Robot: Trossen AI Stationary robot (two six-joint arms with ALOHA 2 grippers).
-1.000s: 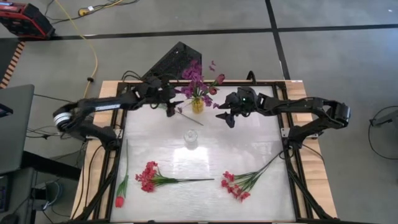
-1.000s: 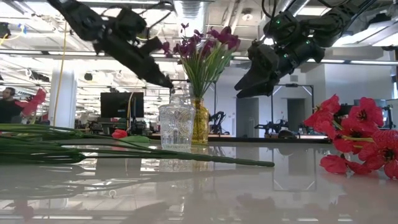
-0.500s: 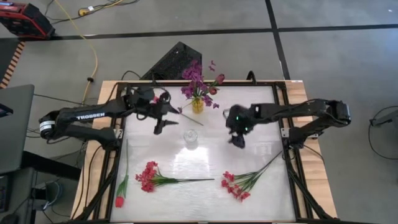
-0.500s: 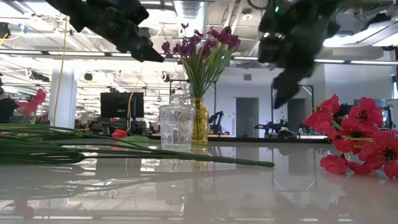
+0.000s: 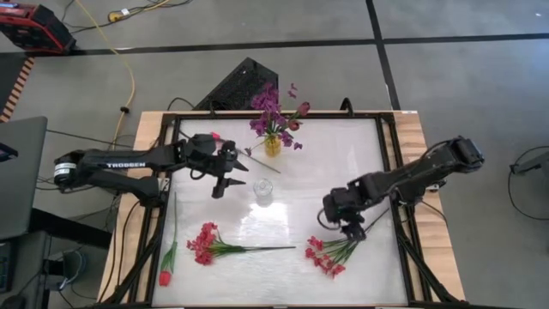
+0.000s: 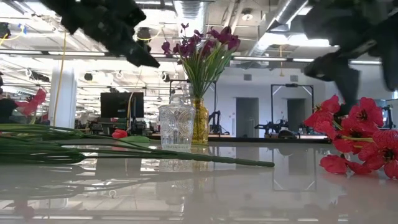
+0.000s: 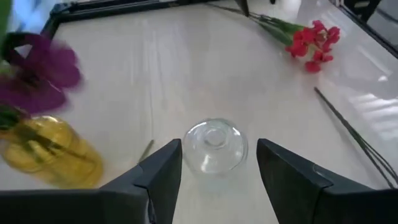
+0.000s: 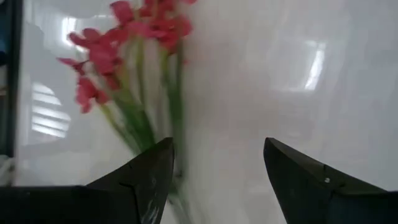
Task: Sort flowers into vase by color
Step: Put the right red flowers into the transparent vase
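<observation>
Surface: pale, glossy white top in a dark frame, wood strips along both sides; it mirrors the ceiling lights in the low view.

Yellow vase stands at the far edge, holding the purple sprays and dark tulips. Clear glass vase stands near the middle, nothing in it that I can see.

Lying flat on the near half: one red-pink spray left of centre with its stem pointing right; a second red-pink spray toward the right; a single red tulip along the left edge. Another red tulip lies near the yellow vase.

Left end effector hovers just left of the clear vase, fingers spread, gripping nothing; its wrist view looks down onto the vase mouth.

Right end effector hangs over the stems of the right-hand spray, fingers apart, nothing between them; contact with the stems cannot be told.

Room: grey floor with black tape lines, a yellow cable, a red case in the corner. Beyond the surface, open office space with monitors, columns and strip lights.
</observation>
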